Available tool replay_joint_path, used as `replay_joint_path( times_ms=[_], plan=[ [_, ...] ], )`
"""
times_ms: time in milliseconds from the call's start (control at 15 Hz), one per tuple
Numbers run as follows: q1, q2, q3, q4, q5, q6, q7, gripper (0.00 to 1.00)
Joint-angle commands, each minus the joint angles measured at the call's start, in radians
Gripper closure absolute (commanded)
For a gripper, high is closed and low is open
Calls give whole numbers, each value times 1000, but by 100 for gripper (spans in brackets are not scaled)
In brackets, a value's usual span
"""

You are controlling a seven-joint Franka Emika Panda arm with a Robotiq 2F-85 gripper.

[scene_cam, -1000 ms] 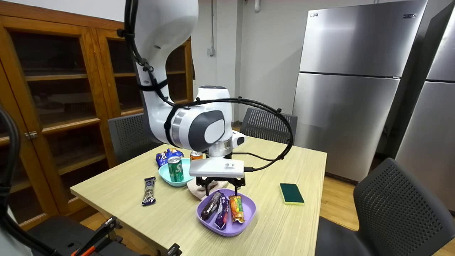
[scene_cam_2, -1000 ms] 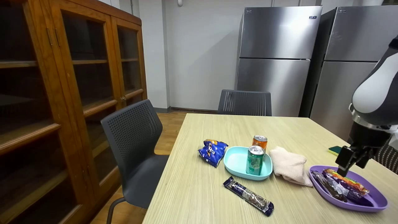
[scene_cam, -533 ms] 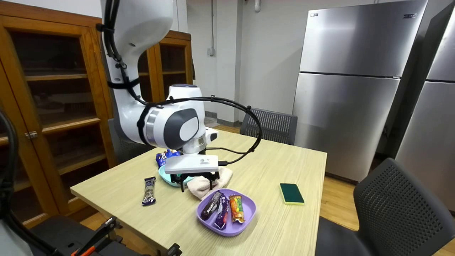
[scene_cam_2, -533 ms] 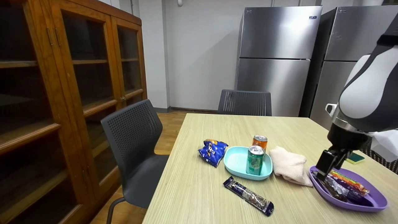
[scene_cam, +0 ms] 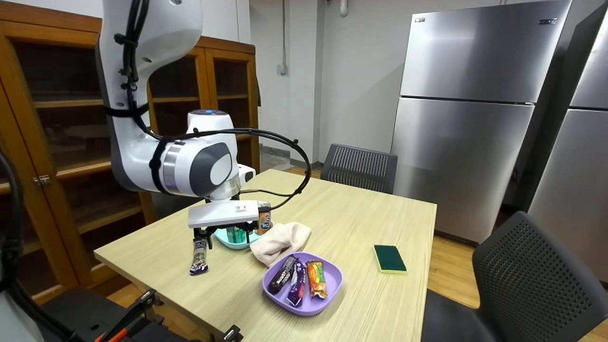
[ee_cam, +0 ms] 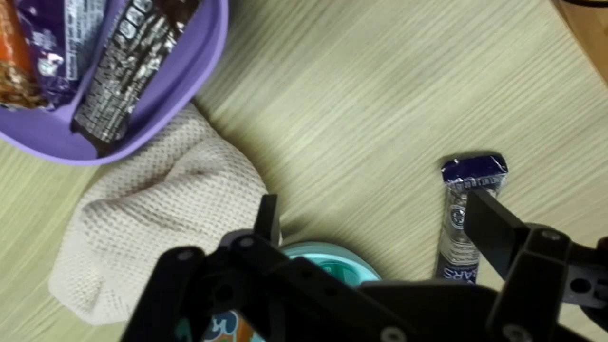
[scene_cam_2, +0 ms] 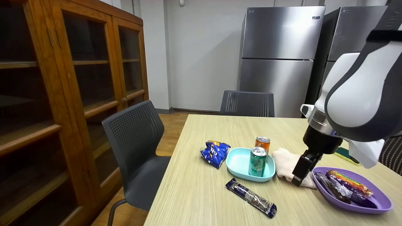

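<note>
My gripper (ee_cam: 373, 206) stands open above the table, its fingers wide apart with nothing between them. In an exterior view the gripper (scene_cam: 229, 242) hangs in front of the teal tray (scene_cam_2: 237, 169) and near a bar in a dark blue and clear wrapper (scene_cam: 199, 259). In the wrist view one of the fingers (ee_cam: 494, 232) covers part of this wrapped bar (ee_cam: 458, 213), seemingly from above. A green can (scene_cam_2: 257, 163) and an orange can (scene_cam_2: 262, 142) stand in the teal tray. A beige cloth (ee_cam: 171, 204) lies beside it.
A purple tray (scene_cam: 308, 309) holds a brown bar (scene_cam: 282, 275), a purple bar (scene_cam: 297, 284) and an orange bar (scene_cam: 316, 279). A blue snack bag (scene_cam_2: 215, 153) lies beyond the teal tray. A green sponge (scene_cam: 390, 258) sits across the table. Chairs (scene_cam: 361, 168) surround it.
Having been over the purple tray, my gripper has travelled past the cloth toward the wrapped bar and teal tray. It has stayed open. The objects on the table have not moved.
</note>
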Motion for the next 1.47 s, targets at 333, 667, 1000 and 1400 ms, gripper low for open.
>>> replay_joint_path(
  times_ms=[333, 667, 1000, 1400],
  plan=[
    [91, 8, 39, 3, -68, 64, 69, 0],
    [251, 42, -46, 38, 5, 71, 78, 0],
    [443, 128, -175, 102, 46, 85, 103, 0],
    [503, 162, -219, 119, 22, 78, 138, 0]
  ],
)
